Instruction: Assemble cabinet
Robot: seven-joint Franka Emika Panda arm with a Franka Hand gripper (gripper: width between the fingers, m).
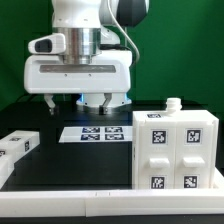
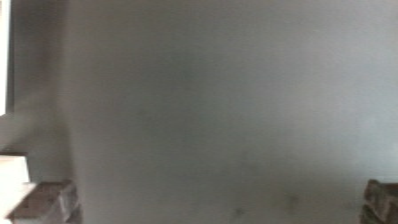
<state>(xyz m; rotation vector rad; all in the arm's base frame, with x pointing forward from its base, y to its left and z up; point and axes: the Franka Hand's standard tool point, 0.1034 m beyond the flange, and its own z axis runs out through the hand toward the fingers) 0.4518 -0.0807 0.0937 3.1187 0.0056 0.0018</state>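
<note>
The cabinet [image 1: 175, 150] is a white box on the exterior view's right, with black-and-white tags on its front and top and a small white knob [image 1: 172, 103] on top. A loose white tagged panel [image 1: 17, 148] lies at the exterior view's left edge. My gripper [image 1: 88, 103] hangs low over the middle of the table, in front of the marker board [image 1: 97, 132] and to the left of the cabinet, touching nothing. In the wrist view my gripper [image 2: 214, 200] is open: the fingertips [image 2: 43, 200] sit at opposite edges with only blurred grey surface between them.
A white raised rim [image 1: 90, 205] runs along the table's front edge. The table top is black and the backdrop green. The marker board lies flat between my gripper and my base.
</note>
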